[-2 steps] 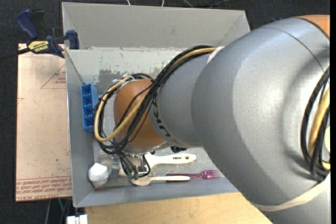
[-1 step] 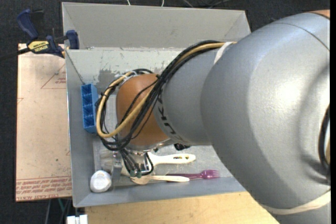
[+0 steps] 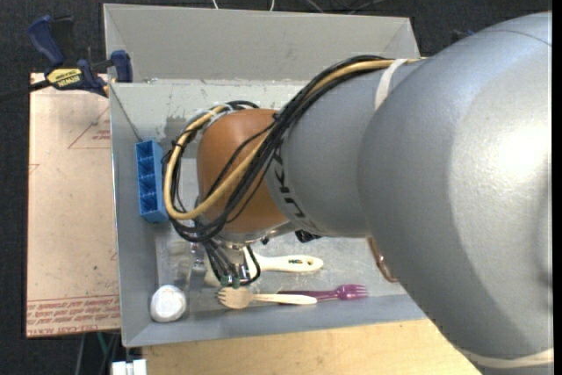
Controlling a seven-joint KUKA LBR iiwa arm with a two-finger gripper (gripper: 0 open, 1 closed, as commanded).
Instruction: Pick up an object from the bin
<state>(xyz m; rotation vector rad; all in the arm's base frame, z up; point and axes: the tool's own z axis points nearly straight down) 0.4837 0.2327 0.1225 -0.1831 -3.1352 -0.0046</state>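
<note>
— Arm (image 3: 439, 189) bulks nearest the lens, reaching in from the right; under its orange cover (image 3: 233, 171) the gripper (image 3: 230, 277) hangs low over the bin's (image 3: 263, 57) near edge.
— And below it?
— Pale wooden fork (image 3: 268, 299), lying flat, head right by the gripper; touching or apart I cannot tell; nor whether the gripper stands wide or narrow.
— How would it handle?
— Light, stiff and thin, I judge; flat on metal, so it may skid; take the handle across its width, close to the head.
— Neighbours?
— Purple fork (image 3: 338, 293) at its handle end; white utensil (image 3: 290, 263) just behind; white cap (image 3: 167, 305) towards the view's left; blue tray (image 3: 149, 180) upright against that wall.
</note>
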